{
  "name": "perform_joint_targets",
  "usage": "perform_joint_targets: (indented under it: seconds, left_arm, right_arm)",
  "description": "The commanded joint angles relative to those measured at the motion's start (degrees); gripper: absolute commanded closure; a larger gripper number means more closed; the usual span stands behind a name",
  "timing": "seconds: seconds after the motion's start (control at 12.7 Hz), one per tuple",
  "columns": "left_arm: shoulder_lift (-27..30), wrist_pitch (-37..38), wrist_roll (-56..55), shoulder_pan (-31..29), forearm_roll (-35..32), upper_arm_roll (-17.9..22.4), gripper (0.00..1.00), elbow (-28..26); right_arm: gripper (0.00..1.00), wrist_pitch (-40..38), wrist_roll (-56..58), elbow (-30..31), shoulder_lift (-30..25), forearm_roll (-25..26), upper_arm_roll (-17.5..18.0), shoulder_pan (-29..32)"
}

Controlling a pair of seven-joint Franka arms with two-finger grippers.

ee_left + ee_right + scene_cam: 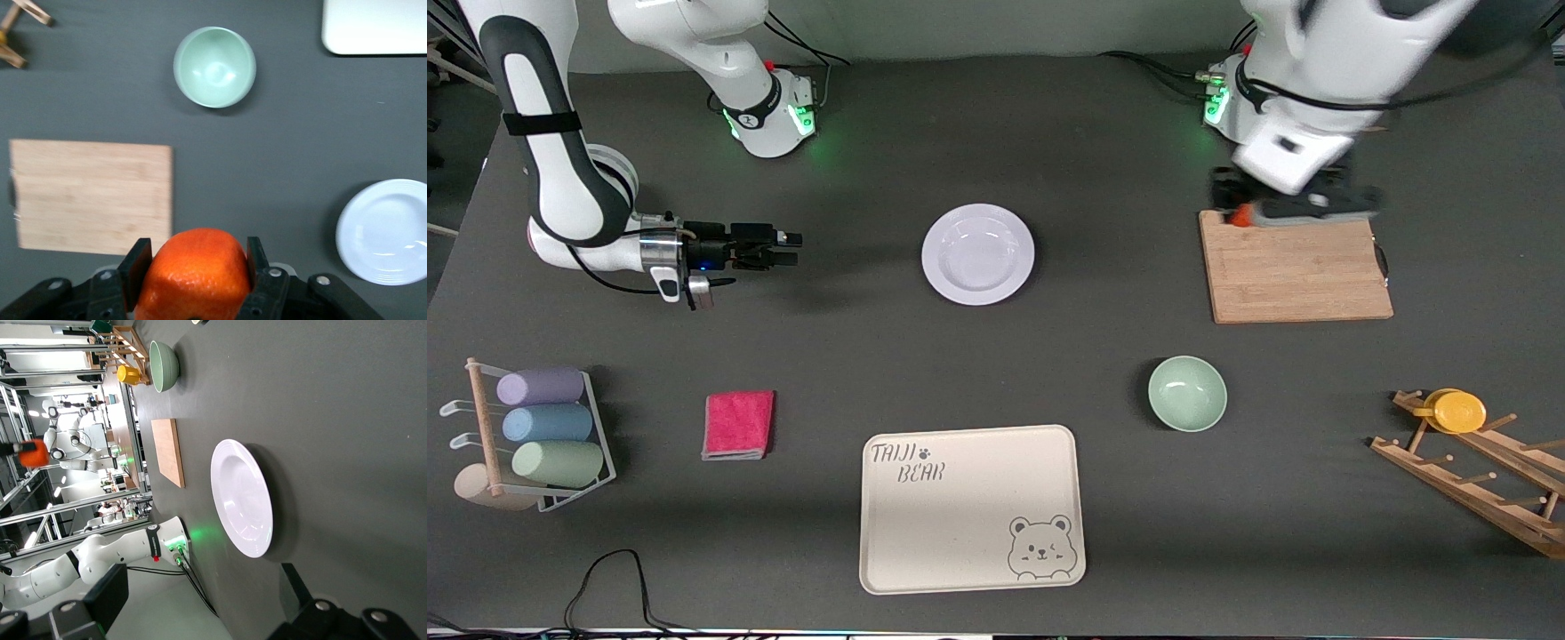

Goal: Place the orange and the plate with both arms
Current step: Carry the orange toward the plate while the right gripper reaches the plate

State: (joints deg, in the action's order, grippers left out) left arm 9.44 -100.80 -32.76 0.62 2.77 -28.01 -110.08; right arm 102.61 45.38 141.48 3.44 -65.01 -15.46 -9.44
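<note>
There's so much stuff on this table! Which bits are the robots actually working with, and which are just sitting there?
In use:
- orange, clamped in the left gripper over the cutting board's edge
- white plate, mid-table
- right gripper, open, waiting beside the plate

Just lying about:
- green bowl
- bear tray
- pink cloth
- yellow cup on its wooden rack
- rack of pastel cups

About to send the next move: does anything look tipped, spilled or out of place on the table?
Nothing stands out. The plate lies flat and empty mid-table. The left gripper is shut on the orange over the cutting board's edge. The right gripper hangs open beside the plate.
</note>
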Motion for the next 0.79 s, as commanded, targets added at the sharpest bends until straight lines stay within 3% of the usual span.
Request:
perform_joint_targets:
  seconds: [0.0,0.16,0.47,0.71]
  left_arm:
    - [-8.72,0.69,-13.78,0.08,-2.14,-9.13,0.43,9.24]
    - [-14.42,-0.36,-24.41,4.01,-7.14,-12.94,0.43,13.29]
    - [-31.03,-0.19,-41.22,19.39,-20.06,-12.60,0.43,24.45]
    - [-38.78,-5.77,-45.28,22.93,-26.31,-12.51,0.43,25.01]
  right_arm:
    - [0.00,0.57,0.85,-0.16,0.52,-2.92,-0.09,-0.49]
    - [0.00,0.40,1.63,0.28,1.30,-3.63,-0.09,-0.49]
    - [0.00,1.01,5.49,4.92,1.57,-7.39,-0.09,-2.60]
    - [0.00,1.01,7.17,7.05,2.10,-10.13,-0.01,-3.56]
